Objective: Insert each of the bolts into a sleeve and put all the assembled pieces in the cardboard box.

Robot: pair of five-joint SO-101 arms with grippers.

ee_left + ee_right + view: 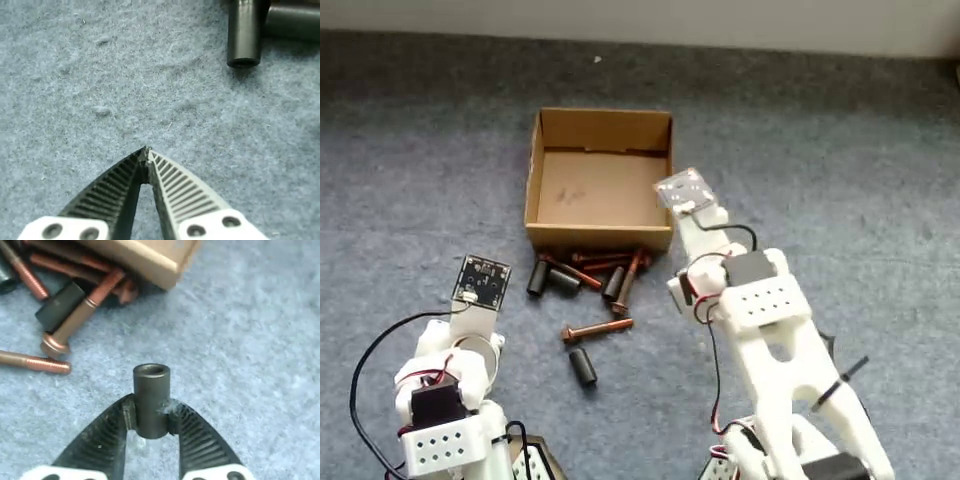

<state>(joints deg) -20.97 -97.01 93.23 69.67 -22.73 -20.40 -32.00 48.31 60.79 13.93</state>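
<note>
So we're gripping a sleeve (151,390) in the right pincer (151,409), open end pointing out past the tips, with the bolts (82,315) lying flat on the table (240,340) just ahead by the box (150,260), while the left pincer (146,152) is sitting clenched on nothing, spare sleeves (244,32) lying ahead of it.

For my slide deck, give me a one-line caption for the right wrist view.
Right gripper holds a dark cylindrical metal sleeve; copper-coloured threaded bolts lie by the brown cardboard box.
</note>
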